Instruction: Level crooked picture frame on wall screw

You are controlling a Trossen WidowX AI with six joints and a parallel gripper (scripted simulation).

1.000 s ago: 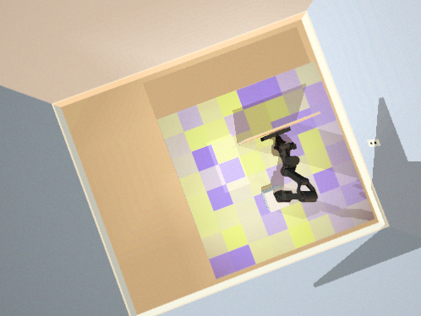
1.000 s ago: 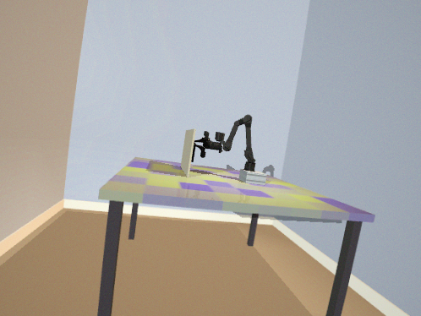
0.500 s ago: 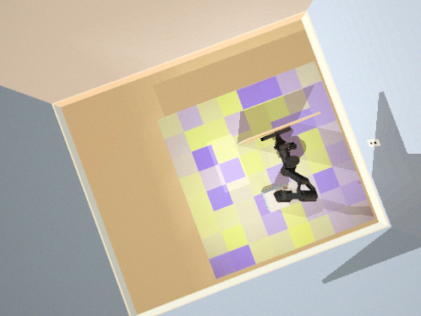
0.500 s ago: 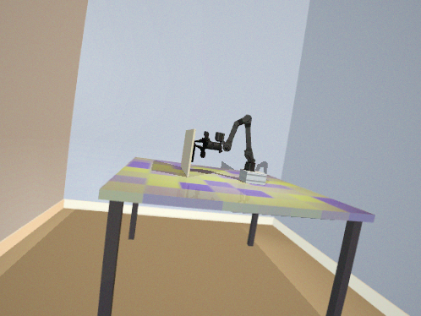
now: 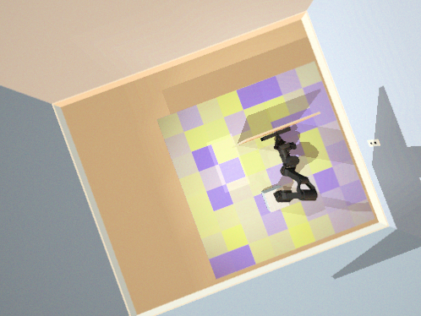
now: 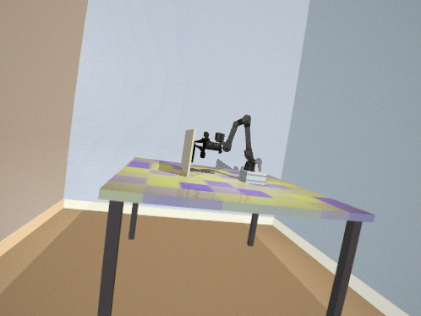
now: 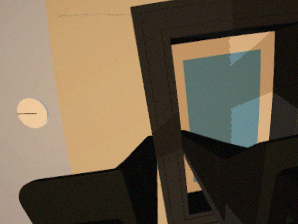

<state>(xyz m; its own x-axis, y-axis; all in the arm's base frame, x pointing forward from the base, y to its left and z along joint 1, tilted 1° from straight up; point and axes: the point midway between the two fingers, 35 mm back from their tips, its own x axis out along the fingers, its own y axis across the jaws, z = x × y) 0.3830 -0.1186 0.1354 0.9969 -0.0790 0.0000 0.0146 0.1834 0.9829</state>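
Note:
The dark picture frame (image 5: 267,137) (image 6: 193,155) (image 7: 156,75) is against the upright tan panel. In the wrist view its top edge rises to the right and its left bar leans, with a teal picture inside a tan border. My gripper (image 5: 277,135) (image 6: 196,144) (image 7: 166,138) is shut on the frame's left bar, one finger on the outer side and one inside the opening. The fingers cover the lower part of the frame. The screw shows left of the frame, and the notched strip is hidden behind the frame.
The upright panel (image 5: 310,116) (image 6: 188,144) (image 7: 95,75) stands on the patchwork table (image 5: 234,234) (image 6: 203,195). The arm's white base block (image 5: 270,204) (image 6: 254,177) is on the same table. A pale round disc (image 7: 32,113) with a dark line shows left of the panel.

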